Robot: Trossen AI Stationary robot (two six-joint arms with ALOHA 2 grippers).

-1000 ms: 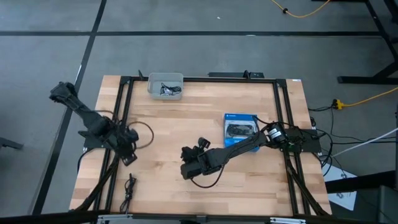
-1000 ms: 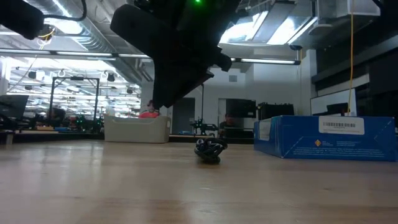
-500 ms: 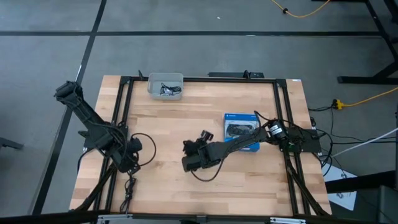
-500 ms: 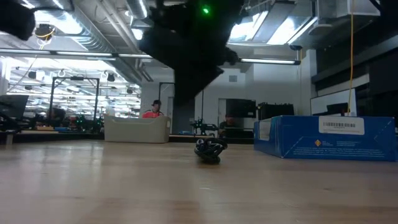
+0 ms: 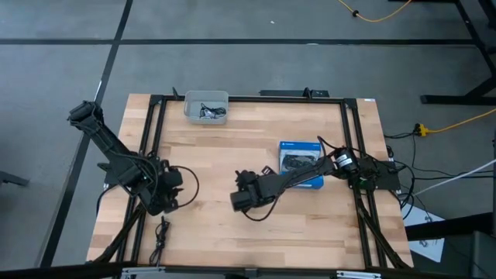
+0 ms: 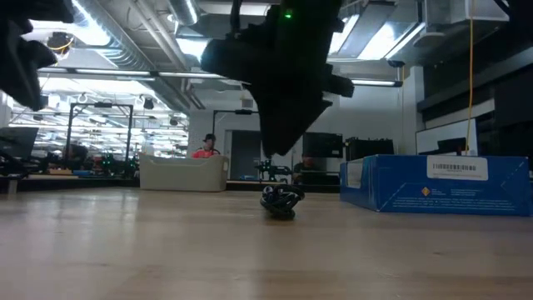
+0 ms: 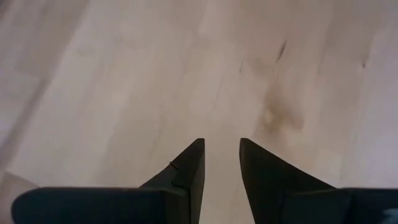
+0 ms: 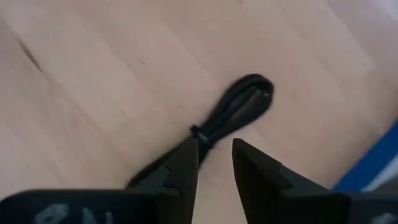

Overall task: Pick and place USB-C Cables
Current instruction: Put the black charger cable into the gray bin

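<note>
At mid-desk (image 5: 209, 151), right tool (image 8: 214, 149) has moved in over the black cable bundle (image 8: 233, 112), fingers slightly spread and empty, pickup next; left tool (image 7: 221, 152) spread, empty near the desk's left edge.

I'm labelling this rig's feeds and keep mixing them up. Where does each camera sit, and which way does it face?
High: overhead, straight down on the table; both arms show.
Low: table height, level into the room; the right arm hangs over a black cable bundle.
Left wrist: above bare wood; left gripper open.
Right wrist: right gripper open above the same bundle.
Shared: high and low both show the blue box.
</note>
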